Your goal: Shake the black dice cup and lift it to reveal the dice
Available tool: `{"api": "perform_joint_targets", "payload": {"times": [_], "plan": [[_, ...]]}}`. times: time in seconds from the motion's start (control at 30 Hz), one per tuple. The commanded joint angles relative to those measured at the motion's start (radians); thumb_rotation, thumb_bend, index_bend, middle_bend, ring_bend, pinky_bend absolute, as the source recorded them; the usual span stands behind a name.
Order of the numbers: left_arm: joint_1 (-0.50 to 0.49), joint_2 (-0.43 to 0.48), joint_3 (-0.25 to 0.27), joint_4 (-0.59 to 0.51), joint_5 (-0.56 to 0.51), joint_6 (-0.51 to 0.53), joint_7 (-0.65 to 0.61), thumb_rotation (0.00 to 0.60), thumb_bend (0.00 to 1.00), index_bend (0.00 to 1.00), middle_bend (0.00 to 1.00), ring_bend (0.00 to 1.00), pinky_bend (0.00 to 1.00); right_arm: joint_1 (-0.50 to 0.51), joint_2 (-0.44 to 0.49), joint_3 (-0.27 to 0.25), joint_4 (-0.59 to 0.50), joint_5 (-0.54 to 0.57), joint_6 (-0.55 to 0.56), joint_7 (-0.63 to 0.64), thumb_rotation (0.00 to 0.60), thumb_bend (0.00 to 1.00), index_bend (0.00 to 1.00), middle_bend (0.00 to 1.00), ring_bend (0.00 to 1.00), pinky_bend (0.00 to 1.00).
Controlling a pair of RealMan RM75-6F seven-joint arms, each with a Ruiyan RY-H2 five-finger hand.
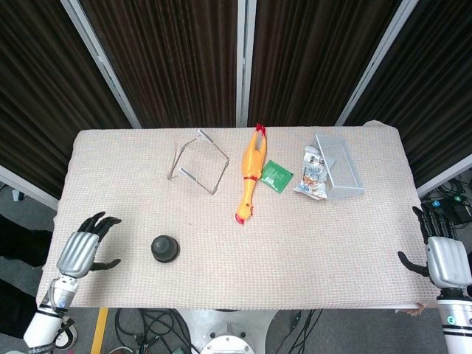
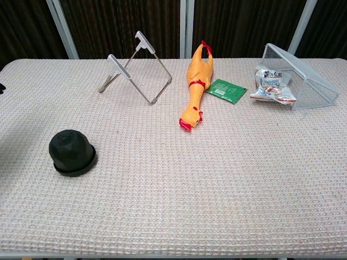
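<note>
The black dice cup [image 1: 165,248] sits mouth down on the table [image 1: 295,236], near the front left side. The left hand [image 1: 82,251] is beside it with fingers spread wide, holding nothing (not touching the cup). The right hand [image 1: 446,258] is at the table's right edge, fingers apart and empty.

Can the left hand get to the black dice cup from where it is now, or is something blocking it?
Probably yes. The left hand is open over the table's left edge, and only bare table mat lies between it and the black dice cup. The wire stand and rubber chicken sit farther back.
</note>
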Motion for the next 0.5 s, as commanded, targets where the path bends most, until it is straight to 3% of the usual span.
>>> {"api": "perform_joint_targets", "payload": {"times": [0.03, 0.5], "plan": [[-0.017, -0.042, 0.006, 0.037, -0.003, -0.038, -0.04, 0.6, 0.01, 0.17, 0.18, 0.08, 0.15, 0.002, -0.001, 0.002, 0.001, 0.005, -0.003, -0.002, 0.6, 0.15, 0.0, 0.0, 0.0, 0.0], [-0.101, -0.179, -0.005, 0.139, -0.017, -0.157, -0.127, 0.6, 0.02, 0.15, 0.18, 0.08, 0.16, 0.003, -0.007, -0.001, 0.012, 0.002, -0.003, 0.013, 0.6, 0.15, 0.0, 0.0, 0.0, 0.0]]}}
